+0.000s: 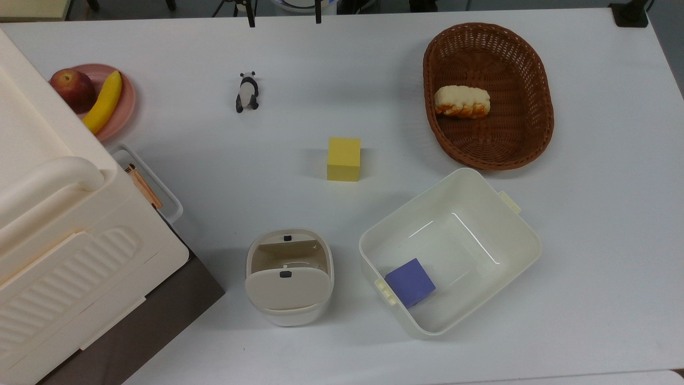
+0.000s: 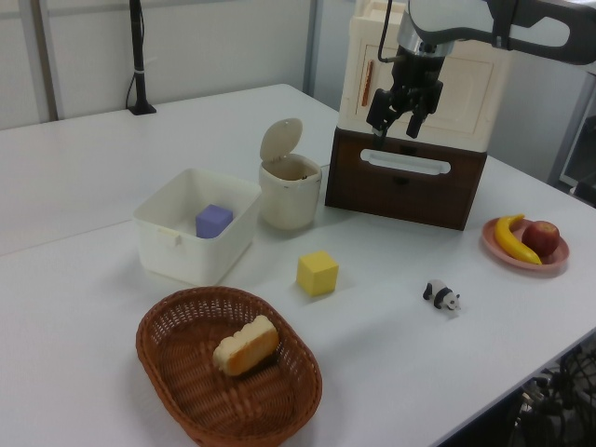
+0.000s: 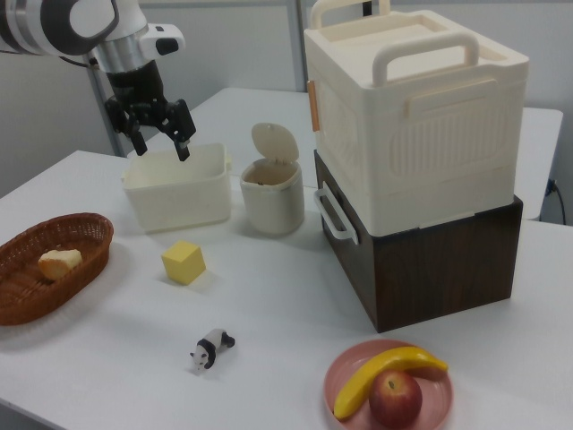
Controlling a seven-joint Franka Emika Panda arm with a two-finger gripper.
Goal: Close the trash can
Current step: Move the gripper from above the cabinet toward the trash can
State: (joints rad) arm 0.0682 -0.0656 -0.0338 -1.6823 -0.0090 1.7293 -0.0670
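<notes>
The trash can (image 1: 289, 278) is a small cream bin standing on the white table between a stacked box and a tub. Its beige lid (image 1: 286, 289) with a black button is hinged up, so the inside shows. The trash can (image 2: 290, 194) has its lid (image 2: 280, 141) upright in the left view, and the trash can (image 3: 272, 199) looks the same in the right view. My gripper (image 2: 394, 129) hangs open and empty in the air, up and to the left view's right of the can. In the right view the gripper (image 3: 161, 148) is up and left of the can.
A cream tub (image 1: 513, 230) holding a purple block (image 1: 410, 282) stands beside the can. A big cream box (image 1: 48, 214) on a brown base flanks the other side. On the table are a yellow cube (image 1: 343, 159), a panda figure (image 1: 247, 92), a wicker basket (image 1: 534, 80) with bread and a fruit plate (image 1: 127, 101).
</notes>
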